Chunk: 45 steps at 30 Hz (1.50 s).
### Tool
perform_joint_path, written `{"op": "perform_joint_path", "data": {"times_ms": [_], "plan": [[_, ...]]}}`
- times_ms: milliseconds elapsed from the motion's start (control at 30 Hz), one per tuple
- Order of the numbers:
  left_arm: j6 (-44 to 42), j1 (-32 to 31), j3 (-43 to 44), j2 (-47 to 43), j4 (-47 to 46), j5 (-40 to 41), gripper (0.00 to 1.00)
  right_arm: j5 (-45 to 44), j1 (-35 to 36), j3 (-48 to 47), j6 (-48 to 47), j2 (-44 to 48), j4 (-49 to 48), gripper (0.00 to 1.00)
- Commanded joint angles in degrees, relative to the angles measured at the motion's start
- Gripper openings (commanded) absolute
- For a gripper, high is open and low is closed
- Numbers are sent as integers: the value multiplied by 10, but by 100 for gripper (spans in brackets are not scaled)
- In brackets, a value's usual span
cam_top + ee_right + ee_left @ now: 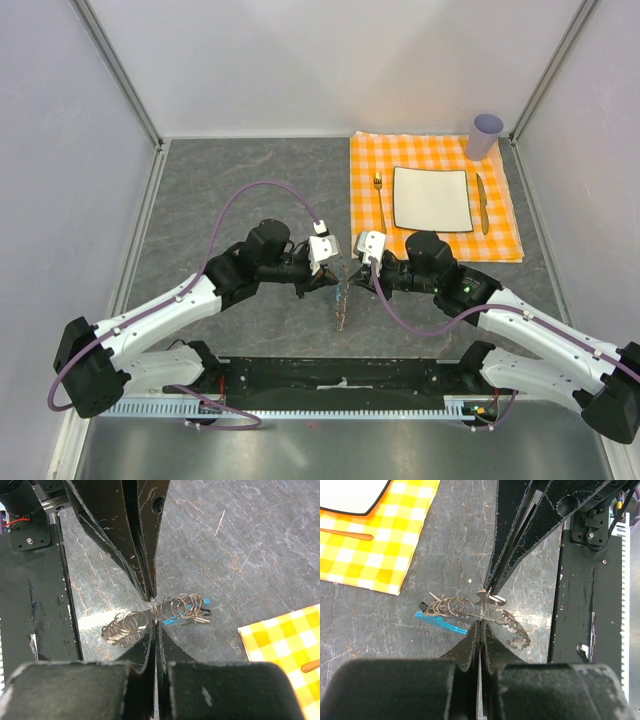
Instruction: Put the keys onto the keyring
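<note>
The left gripper (pixel 480 625) and right gripper (pixel 156 624) are both pinched shut, tip to tip, on the thin middle of the keyring (pixel 452 607), which hangs in the air between them and looks light, floppy and slippery, so hold a ring, not the blue tag (pixel 442 623).

Bright, even light from above fills the top view, leaving only soft shadows. In both wrist views a white glare patch lies on the dark surface (pixel 445 540) just beside the keyring (pixel 452 606), toward the black rail (pixel 580 605). The near jaws are blurred; the keyring is sharp.
</note>
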<state>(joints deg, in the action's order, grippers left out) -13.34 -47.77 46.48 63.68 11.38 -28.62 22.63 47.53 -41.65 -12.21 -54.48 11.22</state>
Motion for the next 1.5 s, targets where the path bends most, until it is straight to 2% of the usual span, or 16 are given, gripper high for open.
{"op": "perform_joint_path", "data": {"times_ms": [0, 1467], "plan": [[17, -3, 3, -14, -46, -13, 2, 20, 3, -2, -1, -3, -19, 0], [13, -2, 3, -15, -40, -4, 2, -11, 3, 1, -3, 10, -16, 0]]}}
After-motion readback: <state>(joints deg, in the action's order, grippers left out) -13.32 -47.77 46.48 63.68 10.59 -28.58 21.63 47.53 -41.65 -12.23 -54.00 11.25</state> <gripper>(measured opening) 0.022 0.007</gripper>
